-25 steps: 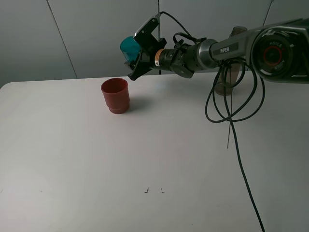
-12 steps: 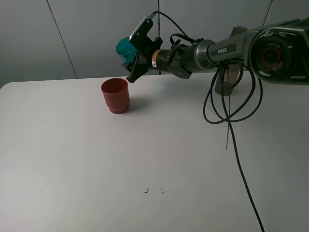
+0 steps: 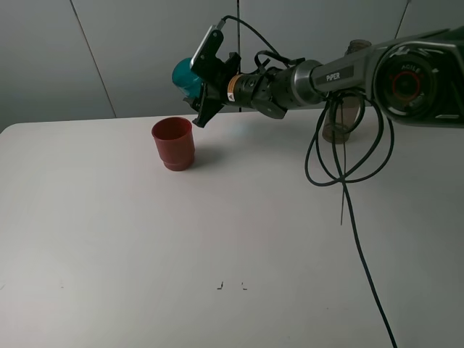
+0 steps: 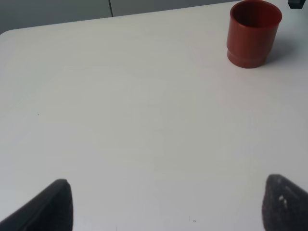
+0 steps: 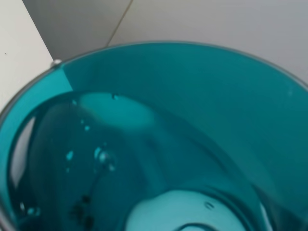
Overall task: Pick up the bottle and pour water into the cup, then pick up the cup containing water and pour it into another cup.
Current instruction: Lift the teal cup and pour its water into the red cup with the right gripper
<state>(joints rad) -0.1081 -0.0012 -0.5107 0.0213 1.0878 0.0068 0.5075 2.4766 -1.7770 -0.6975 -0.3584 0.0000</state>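
Droplets cling inside the teal cup (image 3: 182,75), tipped on its side in the clamped right gripper (image 3: 197,80), in the air just above and behind the brick-red cup (image 3: 173,143), which stands upright on the white table (image 3: 145,239). The bottle (image 3: 338,125) stands far right, behind the arm. The left gripper (image 4: 168,204) gapes wide, empty.

Translucent teal cup (image 3: 183,76) tilted in the air at upper centre-left of the frame, droplets on its inner wall, opaque brick-red cup (image 3: 173,143) upright just below and slightly left of it, smoky grey-brown bottle (image 3: 349,119) upright at upper right, partly hidden.
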